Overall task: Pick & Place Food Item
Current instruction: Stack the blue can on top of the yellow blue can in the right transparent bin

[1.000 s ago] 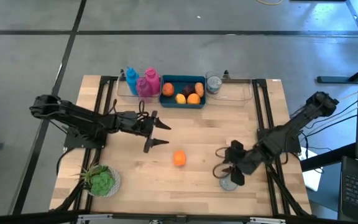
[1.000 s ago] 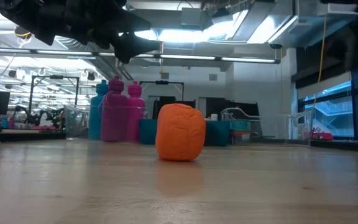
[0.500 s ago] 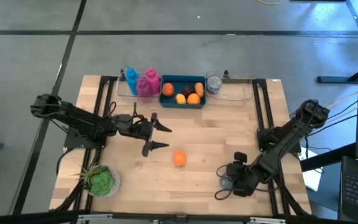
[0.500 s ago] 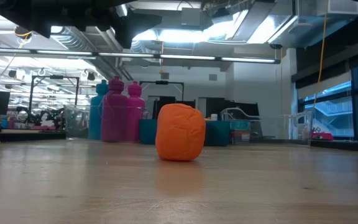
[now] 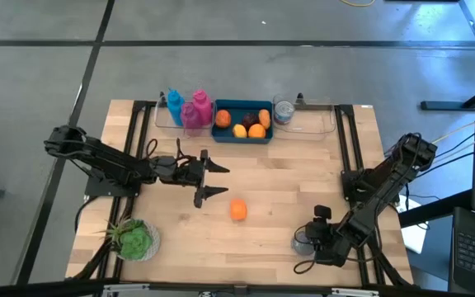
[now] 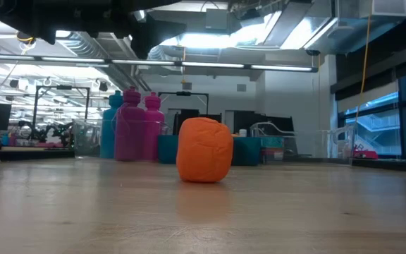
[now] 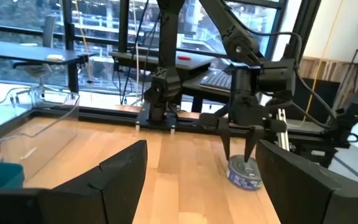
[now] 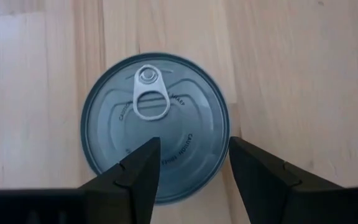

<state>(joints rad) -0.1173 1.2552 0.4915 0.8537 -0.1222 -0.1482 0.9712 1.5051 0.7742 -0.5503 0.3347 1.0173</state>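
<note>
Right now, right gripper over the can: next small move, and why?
Probably widen a little, then lower straight down. The right gripper hangs above the tin can, pointing down, fingers open but spread narrower than the lid. In the left wrist view its tips sit just above the can's rim. The left gripper waits open mid-table.

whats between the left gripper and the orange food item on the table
Nothing: in the high view only bare wood separates the left gripper, jaws open, from the orange food item just beyond it on the table.

Robotics lab: workbenches (image 6: 20, 147), exposed ceiling ducts (image 6: 210, 42).
</note>
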